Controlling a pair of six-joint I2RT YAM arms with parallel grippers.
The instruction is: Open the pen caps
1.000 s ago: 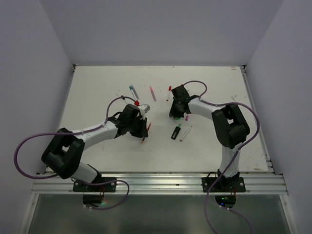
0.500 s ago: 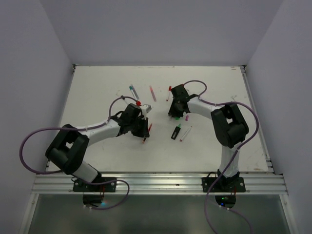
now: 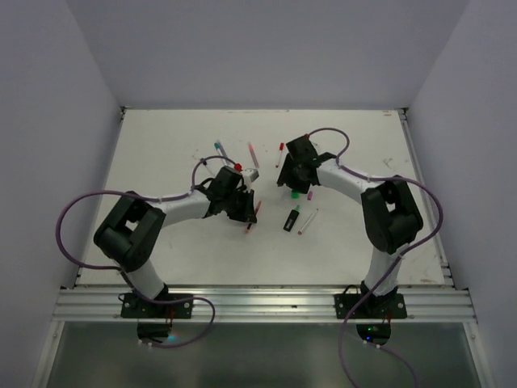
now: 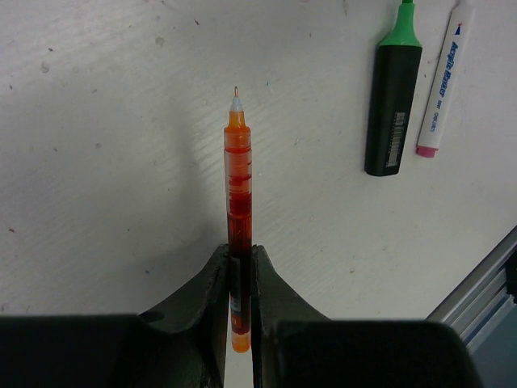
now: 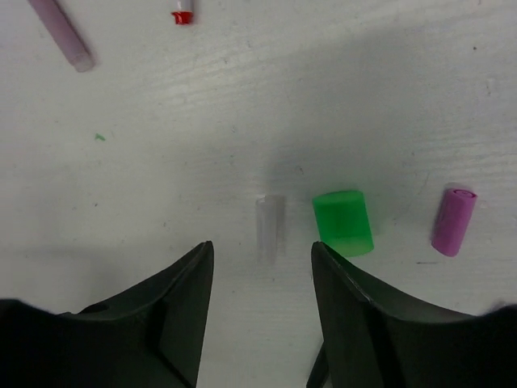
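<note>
Your left gripper (image 4: 240,260) is clamped on the red pen (image 4: 237,182). It's uncapped, with its long axis straight out from the fingers and the nib pointing away; the rear end is half hidden between them. Your right gripper (image 5: 260,249) is spread above a pale, blurry cap (image 5: 271,225), with the green cap (image 5: 343,222) and magenta cap (image 5: 452,220) beside it.

Recorded between the fingers of the left gripper (image 4: 240,252): thin pen (image 4: 237,186), tip pointing away from the wrist. Noted on the table (image 3: 153,153), near, to its right: highlighter (image 4: 393,105), with second pen (image 4: 444,77) just beside it on the right, parallel. Found ahead of the right gripper (image 5: 260,246), between its parted fingers and rightward, in a row: left cap (image 5: 271,225), middle cap (image 5: 343,222) just beside it, right cap (image 5: 452,220) apart. Seen farther back, leftward: barrel end (image 5: 69,40), then further pen end (image 5: 183,14).
</note>
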